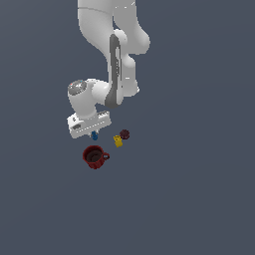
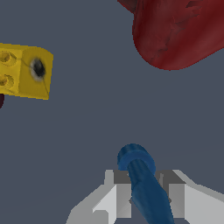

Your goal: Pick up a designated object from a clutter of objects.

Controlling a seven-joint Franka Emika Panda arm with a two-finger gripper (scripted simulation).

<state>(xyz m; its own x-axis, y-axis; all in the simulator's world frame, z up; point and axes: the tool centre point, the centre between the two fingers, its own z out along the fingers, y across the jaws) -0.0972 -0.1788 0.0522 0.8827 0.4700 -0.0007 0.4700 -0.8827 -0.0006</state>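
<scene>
Our end effector (image 2: 142,192) is clamped on the blue peg (image 2: 142,183), its two grey fingers (image 2: 114,192) pressed to either side of the shaft in the wrist view. We see the peg (image 1: 94,135) hanging just under the hand, beside the red mug (image 1: 94,157). Near them on the counter (image 1: 189,189) lie the yellow block (image 1: 118,141) and the maroon round piece (image 1: 124,134).

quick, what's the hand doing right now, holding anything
Hand: closed on the blue peg, one finger on each side of it.
</scene>
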